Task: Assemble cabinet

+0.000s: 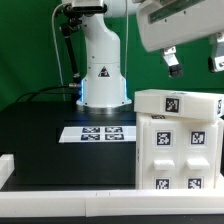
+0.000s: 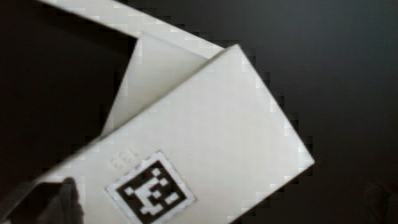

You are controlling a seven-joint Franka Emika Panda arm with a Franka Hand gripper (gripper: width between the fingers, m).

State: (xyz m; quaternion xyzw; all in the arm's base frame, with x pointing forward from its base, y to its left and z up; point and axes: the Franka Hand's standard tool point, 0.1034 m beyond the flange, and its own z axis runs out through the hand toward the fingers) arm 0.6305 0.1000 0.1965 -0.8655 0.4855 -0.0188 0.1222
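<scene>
We see the white two-finger gripper [image 1: 172, 62] hovering above the white tagged plastic cabinet [image 1: 178, 140], which sits directly below it on the black table [image 1: 45, 125]. It holds nothing; it is fully open. We judge a descent onto the top panel comes next.

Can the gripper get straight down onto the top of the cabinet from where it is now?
Probably yes. In the exterior view the gripper hangs above the cabinet with open air between, nothing blocking. The marker board lies flat, off to the side.
</scene>
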